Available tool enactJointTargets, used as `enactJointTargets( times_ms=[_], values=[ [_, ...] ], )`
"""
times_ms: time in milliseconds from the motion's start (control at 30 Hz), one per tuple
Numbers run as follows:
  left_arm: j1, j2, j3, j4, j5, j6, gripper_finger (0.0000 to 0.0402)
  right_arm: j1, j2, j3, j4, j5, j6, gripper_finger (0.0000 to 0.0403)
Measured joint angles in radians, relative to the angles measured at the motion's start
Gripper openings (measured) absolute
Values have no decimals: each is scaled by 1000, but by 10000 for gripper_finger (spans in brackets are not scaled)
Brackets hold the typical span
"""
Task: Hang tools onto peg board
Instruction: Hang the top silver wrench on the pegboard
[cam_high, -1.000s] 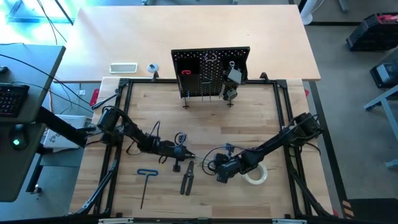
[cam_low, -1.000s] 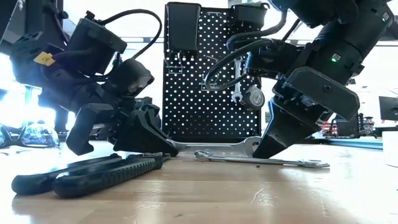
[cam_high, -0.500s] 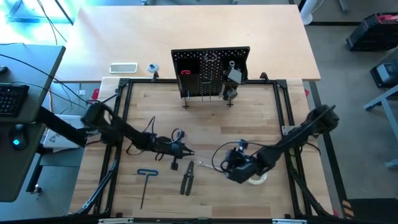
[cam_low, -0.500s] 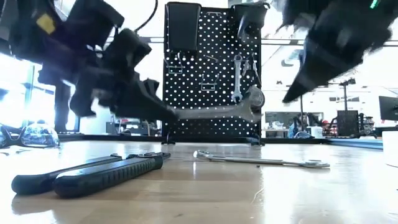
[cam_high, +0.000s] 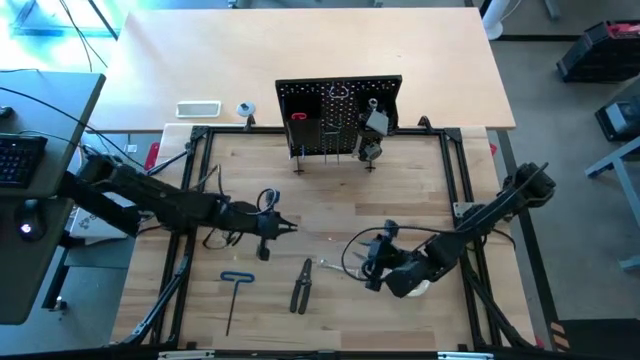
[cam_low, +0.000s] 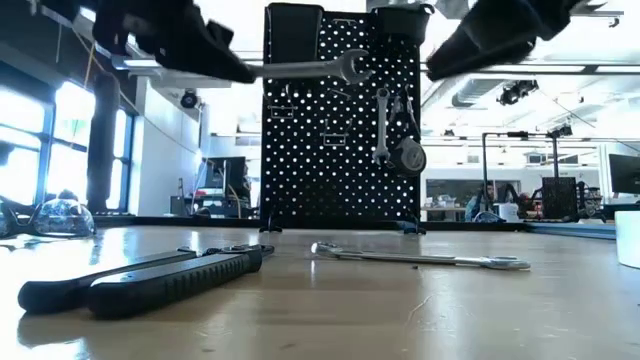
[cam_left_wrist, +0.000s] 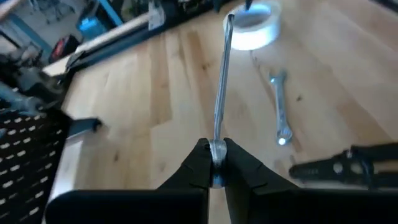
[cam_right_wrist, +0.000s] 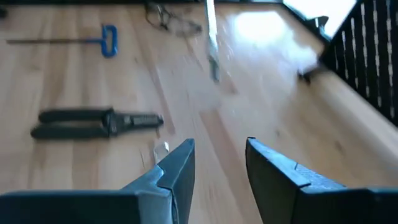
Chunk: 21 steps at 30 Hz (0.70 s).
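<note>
The left gripper (cam_left_wrist: 216, 163) is clamped tight on one end of a slim silver wrench (cam_left_wrist: 221, 93), which sticks out level past its fingertips, well above the table. Judging by that lift, holding it by the end leaves the other end free to slip over a hook on the black perforated peg board (cam_high: 338, 115), which stands upright at the far middle of the table with a few tools already hanging on it.

The right gripper (cam_right_wrist: 219, 163) hovers high near the right of the table, its jaws parted and empty, just left of the clear tape roll (cam_high: 420, 289).

Still on the wooden table (cam_high: 400, 200): a second silver wrench (cam_low: 420, 258) near the middle, the dark-handled pliers (cam_high: 301, 286) beside it to the left, and the blue T-handle hex key (cam_high: 233, 297) at the near left.
</note>
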<state>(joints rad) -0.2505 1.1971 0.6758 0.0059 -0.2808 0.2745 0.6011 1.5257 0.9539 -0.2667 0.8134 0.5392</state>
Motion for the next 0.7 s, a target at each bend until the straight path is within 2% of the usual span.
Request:
enactJointTargets(
  times_ms=[100, 233, 500, 700],
  values=[
    [8, -16, 98, -222, -13, 6, 9, -24, 0, 1, 125, -1, -145, 135],
    [11, 6, 217, -419, -18, 12, 8, -76, 0, 46, 176, -48, -263, 135],
    [15, 105, 389, -590, -12, 46, 8, -193, 8, 135, 159, -206, -312, 135],
    [16, 204, 457, -616, -6, 96, 8, -256, 18, 145, 148, -354, -258, 135]
  ],
)
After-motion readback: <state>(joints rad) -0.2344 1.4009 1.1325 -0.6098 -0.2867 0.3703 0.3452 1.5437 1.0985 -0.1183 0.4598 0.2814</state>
